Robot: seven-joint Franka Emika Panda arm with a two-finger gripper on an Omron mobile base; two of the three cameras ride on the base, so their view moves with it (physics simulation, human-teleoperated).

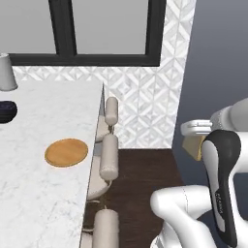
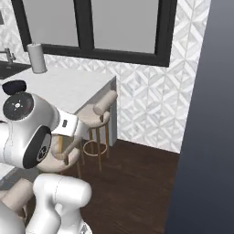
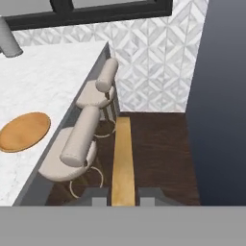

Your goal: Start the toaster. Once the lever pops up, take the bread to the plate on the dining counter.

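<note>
Fingers clamp the bread edge-on, arm held off the dining counter.

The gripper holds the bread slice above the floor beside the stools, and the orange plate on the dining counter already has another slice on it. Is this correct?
No: the plate is bare, as the hand view shows. The rest holds: the gripper holds the bread above the floor, beside the stools.
</note>
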